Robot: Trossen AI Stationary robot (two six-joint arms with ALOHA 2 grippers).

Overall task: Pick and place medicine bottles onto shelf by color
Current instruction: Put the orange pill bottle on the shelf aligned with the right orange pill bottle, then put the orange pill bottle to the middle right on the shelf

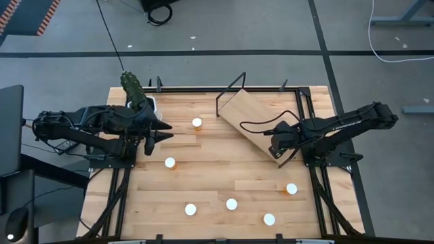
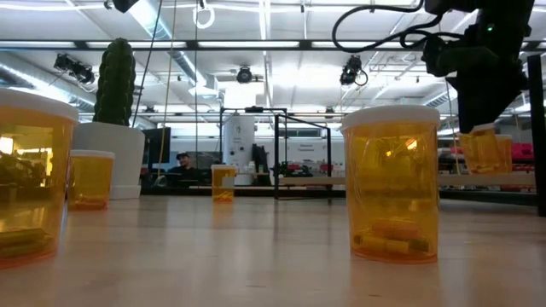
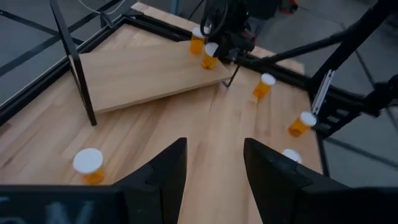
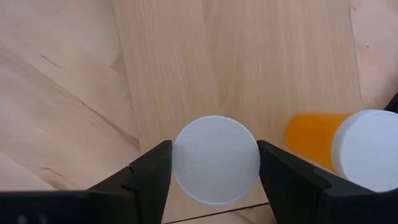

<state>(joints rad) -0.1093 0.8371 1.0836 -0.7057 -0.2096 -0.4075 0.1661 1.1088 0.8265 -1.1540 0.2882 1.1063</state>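
Right wrist view: the right gripper (image 4: pixel 214 163) is closed on 1 medicine bottle, its 2 fingers (image 4: pixel 143 174) pressing opposite sides of the round white cap (image 4: pixel 216 159). The held bottle (image 3: pixel 210 55) sits directly between the fingers, over the shelf (image 4: pixel 56 93). A 2nd bottle (image 4: pixel 345 148) stands just beside the gripper on the same board.

In the high view the right gripper (image 1: pixel 280 146) is at the lower right end of the tilted shelf (image 1: pixel 247 115). The left wrist view shows the held bottle and its neighbour (image 3: pixel 198 40) close together at that end.

6 more bottles stand on the table (image 1: pixel 210 169), well apart from the right gripper: (image 1: pixel 196 123), (image 1: pixel 169 163), (image 1: pixel 291 189), (image 1: pixel 231 203), (image 1: pixel 190 209), (image 1: pixel 269 219).

The left gripper (image 1: pixel 163 130) waits near the potted cactus (image 1: pixel 133 87), its fingers (image 3: pixel 165 177) parted and holding nothing.
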